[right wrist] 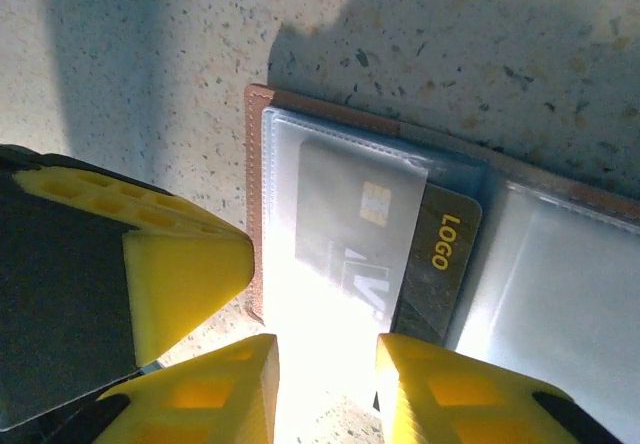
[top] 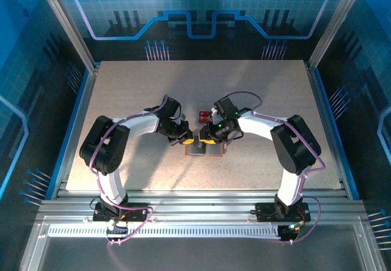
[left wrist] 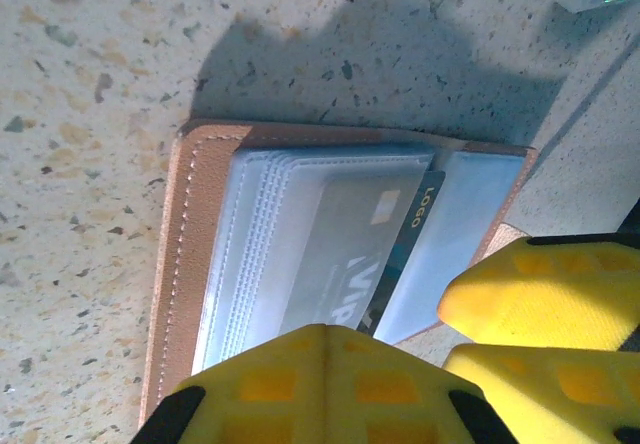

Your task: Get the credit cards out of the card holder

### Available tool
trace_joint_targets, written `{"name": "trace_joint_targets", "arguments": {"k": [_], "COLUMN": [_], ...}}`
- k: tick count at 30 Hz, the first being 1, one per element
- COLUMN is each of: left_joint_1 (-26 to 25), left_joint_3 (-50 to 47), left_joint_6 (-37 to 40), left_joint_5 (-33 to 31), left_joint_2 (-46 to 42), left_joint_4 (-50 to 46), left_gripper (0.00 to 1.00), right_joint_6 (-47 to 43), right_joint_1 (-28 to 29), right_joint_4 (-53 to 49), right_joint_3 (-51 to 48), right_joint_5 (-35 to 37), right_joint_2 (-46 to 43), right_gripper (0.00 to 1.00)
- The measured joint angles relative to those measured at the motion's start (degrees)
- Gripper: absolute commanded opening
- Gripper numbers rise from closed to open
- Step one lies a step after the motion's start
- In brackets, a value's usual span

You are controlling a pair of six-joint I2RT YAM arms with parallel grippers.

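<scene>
Nearest the arm bases, the left gripper (left wrist: 322,359) is closed with nothing between its fingers. Its tip bears on the brown rim of the card holder (left wrist: 180,264), most likely to pin the light wallet flat so that it does not slide or fold when a card is drawn. Just beside it the right gripper (right wrist: 328,362) hangs over the near edge of the open holder with its jaws a narrow way apart. Nothing is clearly pinched between them, and glare hides what lies in the gap. The holder lies spread open on the speckled table (top: 122,88), midway between the two arms. A dark card (right wrist: 440,264) marked LOGO sits in a clear pocket (right wrist: 340,194), its far end poking out of the sleeve — the part a narrow jaw could take hold of. Beyond the holder, a little apart from it on the table, lies a clear box with something red in it. The job looks unfinished.
</scene>
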Motion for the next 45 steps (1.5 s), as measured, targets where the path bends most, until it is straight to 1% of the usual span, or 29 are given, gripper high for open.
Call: {"name": "trace_joint_targets", "arguments": {"k": [7, 28, 45], "left_joint_1": [0.0, -0.5, -1.4], "left_joint_3": [0.0, 0.3, 0.3], "left_joint_6": [1.0, 1.3, 1.3], "left_joint_5": [-0.7, -0.9, -1.1], "left_joint_2": [1.5, 2.5, 2.5], "left_joint_4": [-1.1, -1.4, -1.5], "left_gripper": [0.00, 0.00, 0.00], "right_joint_6": [0.4, 0.6, 2.4], "right_joint_1": [-1.3, -1.3, -1.9], "right_joint_4": [0.9, 4.5, 8.7], "right_joint_3": [-3.0, -5.4, -8.0], "right_joint_5": [-0.5, -2.2, -3.7], "right_joint_2": [-0.1, 1.0, 1.1], "right_gripper": [0.30, 0.25, 0.16]}}
